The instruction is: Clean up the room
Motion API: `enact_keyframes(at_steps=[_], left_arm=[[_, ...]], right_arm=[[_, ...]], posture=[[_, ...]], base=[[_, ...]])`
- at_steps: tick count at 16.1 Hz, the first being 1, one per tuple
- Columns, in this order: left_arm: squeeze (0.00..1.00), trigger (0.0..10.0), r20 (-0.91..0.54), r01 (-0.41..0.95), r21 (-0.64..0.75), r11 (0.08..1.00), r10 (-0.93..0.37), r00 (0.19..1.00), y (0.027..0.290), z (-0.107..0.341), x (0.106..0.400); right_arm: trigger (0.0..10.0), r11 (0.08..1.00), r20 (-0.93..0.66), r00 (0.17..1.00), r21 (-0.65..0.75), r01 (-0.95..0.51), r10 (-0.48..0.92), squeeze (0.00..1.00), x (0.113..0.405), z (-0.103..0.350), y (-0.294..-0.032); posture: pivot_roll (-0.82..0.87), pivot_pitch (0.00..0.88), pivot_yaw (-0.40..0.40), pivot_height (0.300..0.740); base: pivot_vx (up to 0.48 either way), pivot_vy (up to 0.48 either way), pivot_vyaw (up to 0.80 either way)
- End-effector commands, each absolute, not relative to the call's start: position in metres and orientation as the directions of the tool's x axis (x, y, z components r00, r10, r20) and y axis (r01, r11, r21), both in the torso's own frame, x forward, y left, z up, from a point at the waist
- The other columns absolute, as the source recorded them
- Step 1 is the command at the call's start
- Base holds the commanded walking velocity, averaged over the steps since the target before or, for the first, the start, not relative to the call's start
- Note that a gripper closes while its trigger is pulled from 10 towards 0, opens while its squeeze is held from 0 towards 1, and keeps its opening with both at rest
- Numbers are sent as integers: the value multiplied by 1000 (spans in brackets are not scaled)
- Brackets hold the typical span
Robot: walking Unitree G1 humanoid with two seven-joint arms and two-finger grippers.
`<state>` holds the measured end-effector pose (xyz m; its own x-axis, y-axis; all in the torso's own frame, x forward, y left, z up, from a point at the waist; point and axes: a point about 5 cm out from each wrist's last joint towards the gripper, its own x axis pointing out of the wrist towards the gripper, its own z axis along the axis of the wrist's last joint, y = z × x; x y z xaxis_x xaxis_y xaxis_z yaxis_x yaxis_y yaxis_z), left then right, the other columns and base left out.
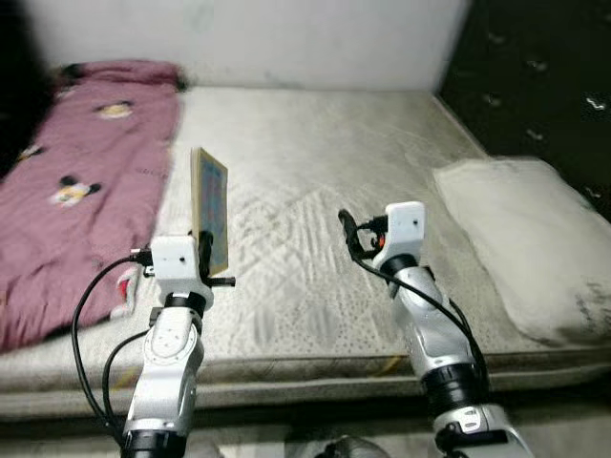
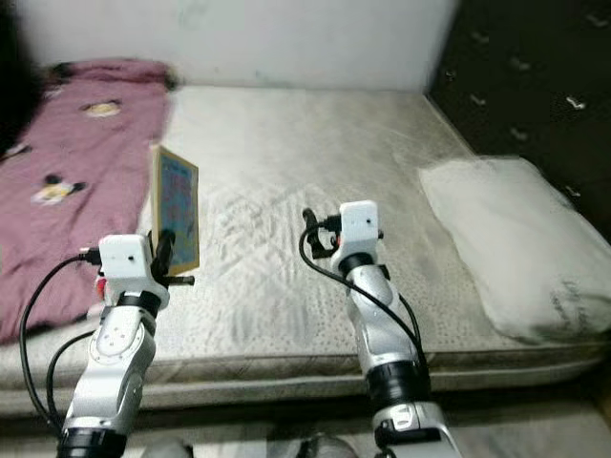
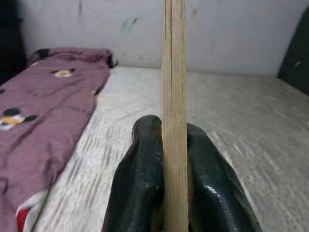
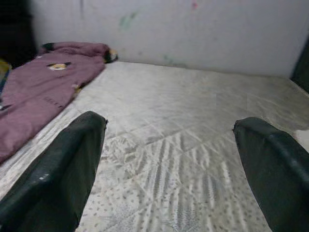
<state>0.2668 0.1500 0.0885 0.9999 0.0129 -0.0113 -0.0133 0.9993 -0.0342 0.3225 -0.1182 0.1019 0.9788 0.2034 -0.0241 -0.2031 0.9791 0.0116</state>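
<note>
My left gripper (image 1: pixel 204 250) is shut on a thin wooden board (image 1: pixel 210 208) with a colourful picture face, held upright and edge-on above the near left part of the mattress (image 1: pixel 315 191). In the left wrist view both black fingers (image 3: pixel 140 179) clamp the board's plywood edge (image 3: pixel 174 96). My right gripper (image 4: pixel 169 159) is open over the middle of the mattress, nothing between its fingers (image 4: pixel 58 174). The right arm (image 1: pixel 406 239) is raised beside the left.
A maroon blanket (image 1: pixel 76 172) with cartoon mouse prints lies along the bed's left side. A white pillow (image 1: pixel 535 239) rests at the right, against a dark padded headboard (image 1: pixel 535 67). A pale wall (image 1: pixel 248 38) runs behind the bed.
</note>
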Motion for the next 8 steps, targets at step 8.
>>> enact_keyframes(at_steps=[8], left_arm=[[0, 10000, 54, -3, -48, 999, 6, 999, 145, 102, 269]], right_arm=[[10000, 977, -19, 977, 13, -213, 214, 0, 319, 103, -123]], posture=[[23, 0, -62, 740]], base=[[0, -420, 0]])
